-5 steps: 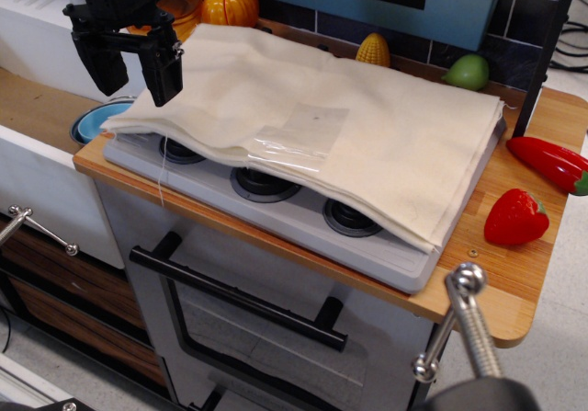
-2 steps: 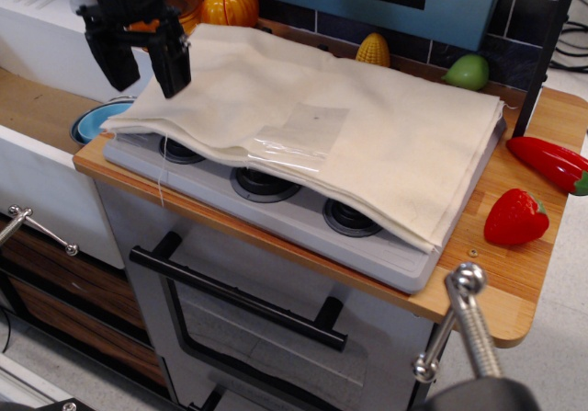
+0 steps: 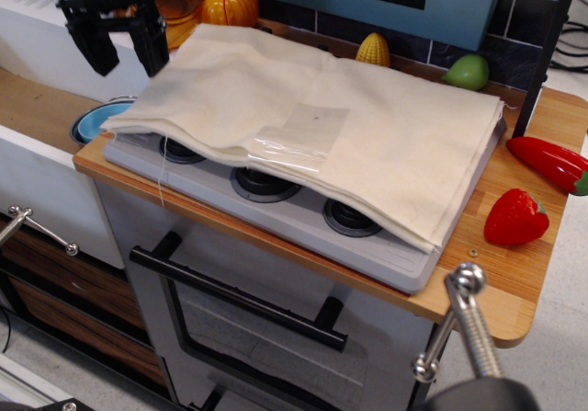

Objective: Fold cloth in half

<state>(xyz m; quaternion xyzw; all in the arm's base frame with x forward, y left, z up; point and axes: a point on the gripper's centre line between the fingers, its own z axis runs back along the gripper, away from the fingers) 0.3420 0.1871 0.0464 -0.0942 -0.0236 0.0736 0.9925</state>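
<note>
The gripper [image 3: 121,54] has drifted up and to the left since a moment ago, jaws apart and empty. Right of and below them, the cloth [image 3: 312,121] lies doubled over the stove [image 3: 276,204] (unmoved), long axis running from the jaws' side toward the strawberry [image 3: 515,217].

Gripper [image 3: 119,51] arm cut off by top edge, only black fingers and lower body show; cloth [image 3: 312,121] hides most of stove top [image 3: 276,211], three burners peek out at front; blue bowl [image 3: 96,119] mostly hidden under cloth corner; red pepper [image 3: 556,165] cut by right edge; blurred metal object [image 3: 464,333] close to camera at bottom, unidentifiable.
</note>
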